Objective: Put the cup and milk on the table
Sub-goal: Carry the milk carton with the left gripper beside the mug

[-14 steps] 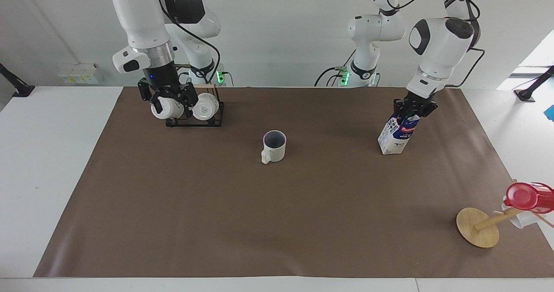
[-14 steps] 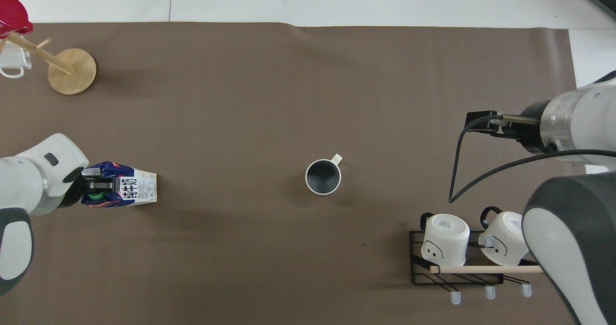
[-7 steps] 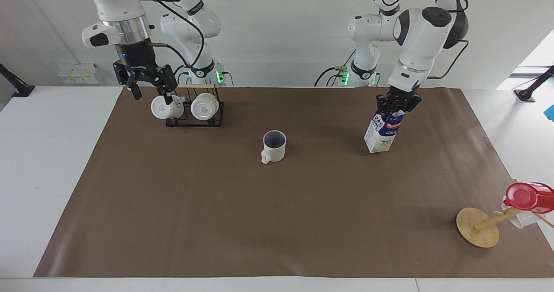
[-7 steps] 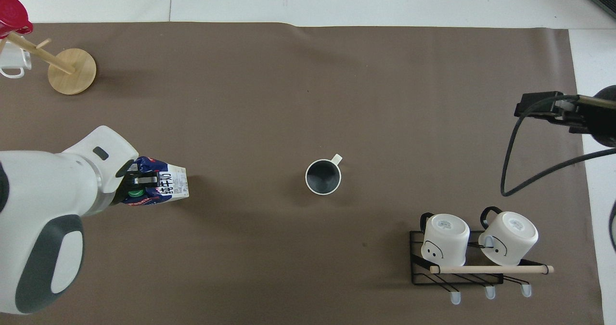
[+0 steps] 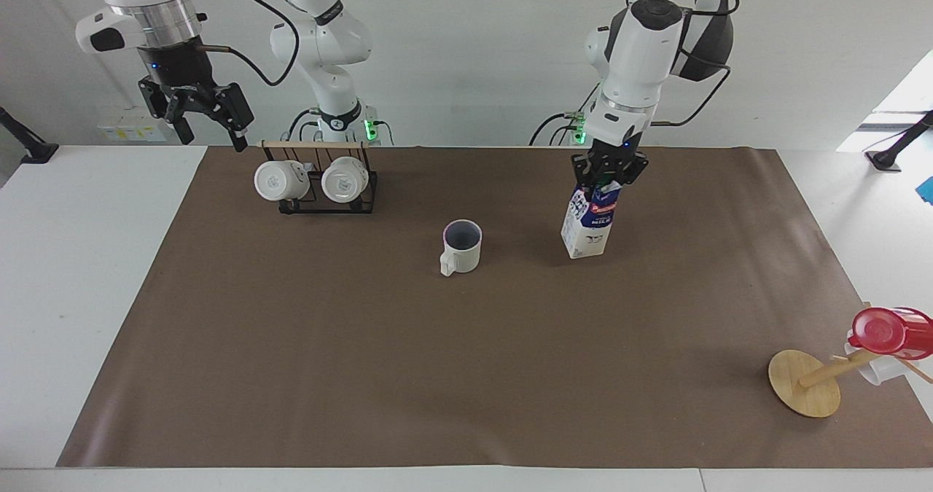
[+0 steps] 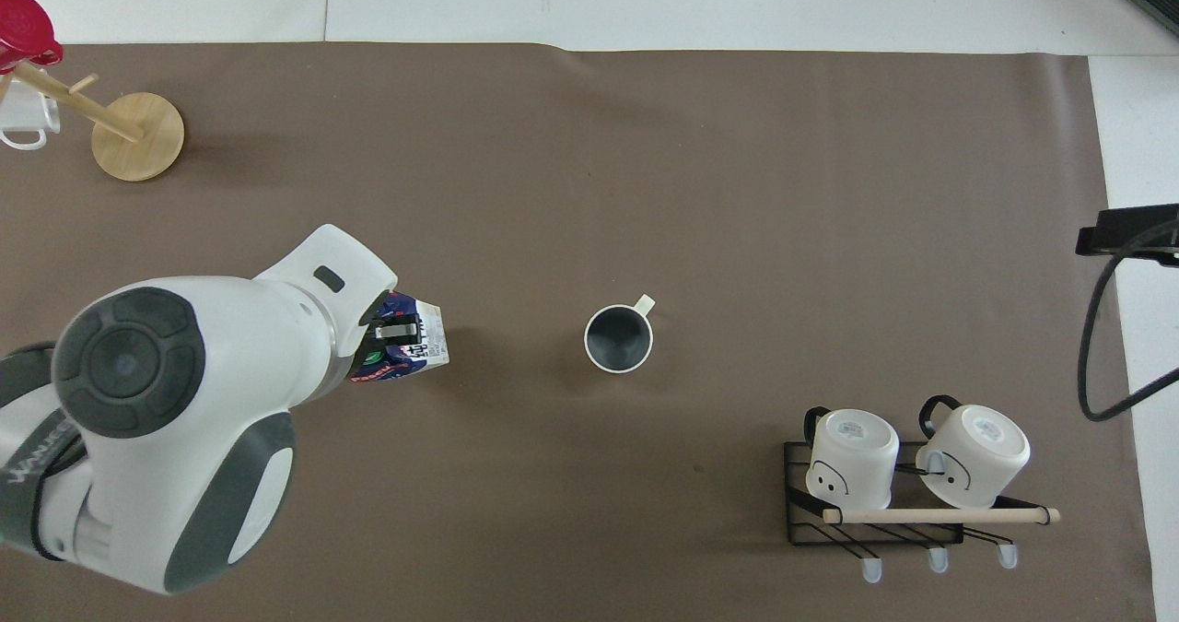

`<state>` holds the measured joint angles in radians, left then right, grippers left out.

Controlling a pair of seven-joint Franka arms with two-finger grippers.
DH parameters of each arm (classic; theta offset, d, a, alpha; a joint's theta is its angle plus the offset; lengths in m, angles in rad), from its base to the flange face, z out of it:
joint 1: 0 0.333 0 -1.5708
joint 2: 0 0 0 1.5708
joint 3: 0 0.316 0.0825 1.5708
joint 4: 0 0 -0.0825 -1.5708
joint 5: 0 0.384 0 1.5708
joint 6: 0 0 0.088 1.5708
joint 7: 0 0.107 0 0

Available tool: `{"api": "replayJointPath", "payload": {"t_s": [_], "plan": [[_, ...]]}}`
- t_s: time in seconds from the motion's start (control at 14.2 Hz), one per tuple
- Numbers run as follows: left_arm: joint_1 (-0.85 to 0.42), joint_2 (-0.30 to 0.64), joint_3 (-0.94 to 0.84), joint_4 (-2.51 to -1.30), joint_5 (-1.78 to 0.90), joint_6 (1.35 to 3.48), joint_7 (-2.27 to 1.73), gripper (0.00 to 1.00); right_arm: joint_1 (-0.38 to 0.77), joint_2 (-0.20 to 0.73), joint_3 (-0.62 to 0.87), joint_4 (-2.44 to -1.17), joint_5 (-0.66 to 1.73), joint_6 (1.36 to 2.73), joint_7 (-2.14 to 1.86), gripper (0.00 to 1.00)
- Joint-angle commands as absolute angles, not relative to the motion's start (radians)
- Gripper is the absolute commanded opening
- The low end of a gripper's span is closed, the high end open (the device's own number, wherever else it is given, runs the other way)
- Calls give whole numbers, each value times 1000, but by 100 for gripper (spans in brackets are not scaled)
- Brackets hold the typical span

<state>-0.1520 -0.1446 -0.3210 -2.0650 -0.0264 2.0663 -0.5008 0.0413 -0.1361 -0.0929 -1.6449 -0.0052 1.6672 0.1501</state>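
glossy ceramic cup (image 5: 462,246), matt paper-covered table (image 5: 466,375) — smooth

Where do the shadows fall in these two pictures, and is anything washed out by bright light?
Facing view: the white and dark-blue milk carton shows only a faint shadow on the brown paper; daylight whitens the frame's edge. Overhead view: soft shadows lie beside the cream-white mug and wooden disc.

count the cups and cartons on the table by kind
cream mug: 1
white mugs on the rack: 2
red cup: 1
white cup under the red cup: 1
milk carton, held in the left hand: 1
total: 6
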Motion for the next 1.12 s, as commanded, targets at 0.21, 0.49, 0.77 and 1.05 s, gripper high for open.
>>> {"api": "replayJointPath", "payload": {"t_s": [0.21, 0.49, 0.77, 1.05], "plan": [[-323, 47, -313, -1924, 56, 2086, -730, 32, 29, -117, -89, -1629, -20, 1617, 84, 100], [-336, 71, -313, -1927, 84, 2132, -758, 32, 20, -20, -89, -1491, -17, 1549, 75, 100], [-336, 80, -313, -1934, 84, 2148, -758, 33, 23, -69, -91, -1568, 5, 1559, 74, 100], [-337, 81, -313, -1942, 86, 2148, -758, 35, 17, -55, -91, -1530, -11, 1505, 49, 100]]}}
